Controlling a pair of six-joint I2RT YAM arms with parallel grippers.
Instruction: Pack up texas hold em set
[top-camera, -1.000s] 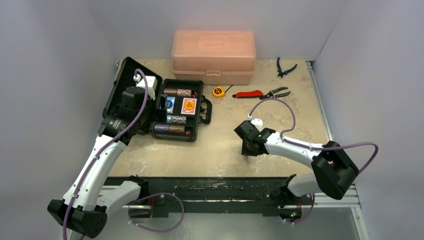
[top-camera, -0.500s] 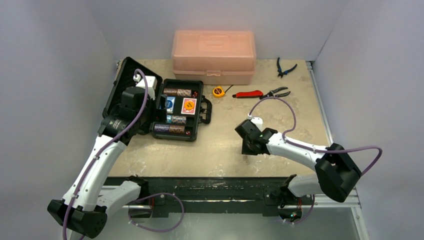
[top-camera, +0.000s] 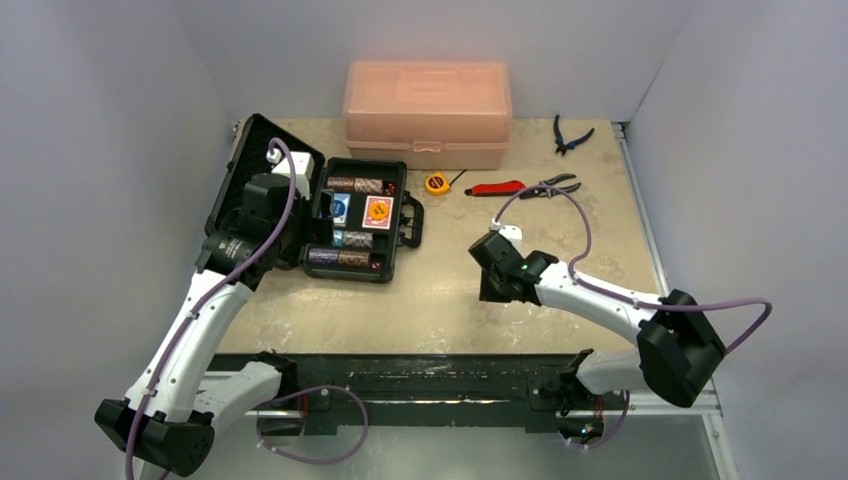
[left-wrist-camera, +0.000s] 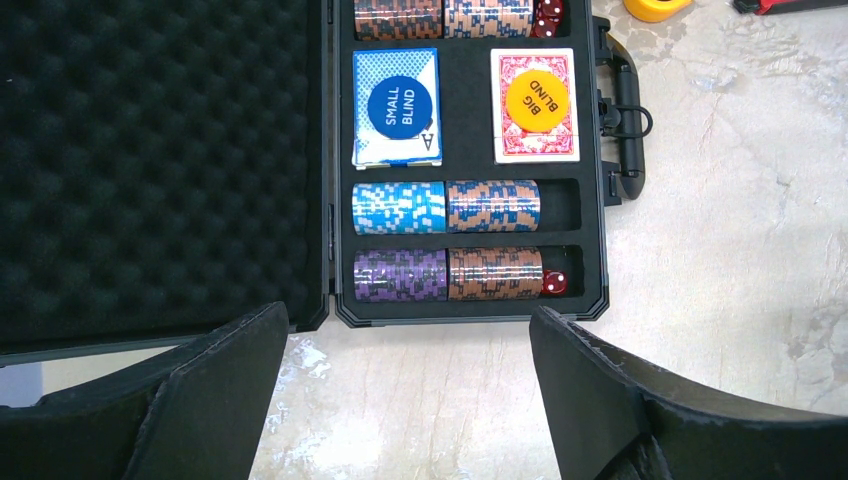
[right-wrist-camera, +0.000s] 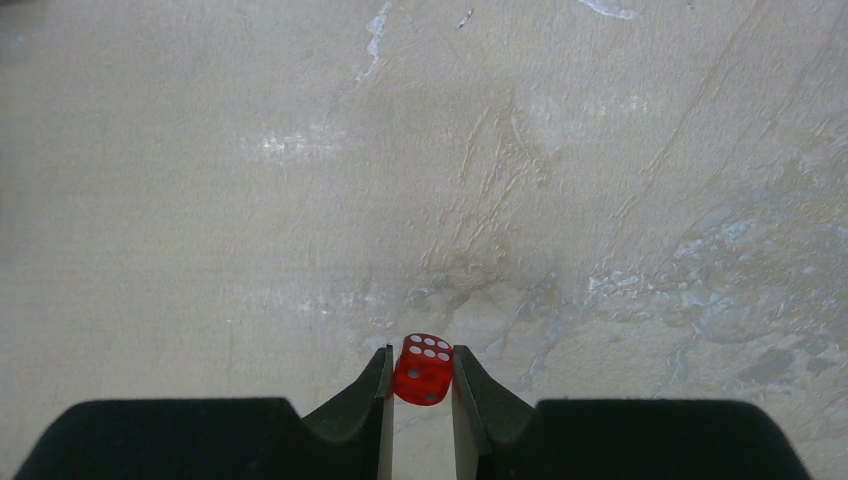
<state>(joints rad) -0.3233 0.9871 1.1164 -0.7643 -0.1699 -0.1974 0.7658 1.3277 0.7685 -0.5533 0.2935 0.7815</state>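
Observation:
The black briefcase (top-camera: 398, 222) lies open at the table's left, its foam-lined lid (left-wrist-camera: 150, 150) folded out to the left. Its tray (left-wrist-camera: 470, 312) holds chip stacks (left-wrist-camera: 445, 206), a blue deck (left-wrist-camera: 420, 145) under a blue disc (left-wrist-camera: 398, 107), a red deck (left-wrist-camera: 536, 140) under a yellow disc (left-wrist-camera: 536, 98), and red dice (left-wrist-camera: 555, 283). My left gripper (left-wrist-camera: 405, 330) hangs open and empty over the table just in front of the case. To the right of the case, above bare tabletop, my right gripper (right-wrist-camera: 420, 375) is shut on a red die (right-wrist-camera: 423, 368).
A translucent pink plastic box (top-camera: 428, 112) stands at the back. In front of it lie a yellow tape measure (top-camera: 436, 183), a red-handled tool (top-camera: 497, 187) and pliers (top-camera: 552, 185). Blue-handled pliers (top-camera: 570, 135) lie at the back right. Walls close off the left, right and back.
My right arm has shifted a little toward the far side of the table, the die still between its fingers. The left arm has not moved.

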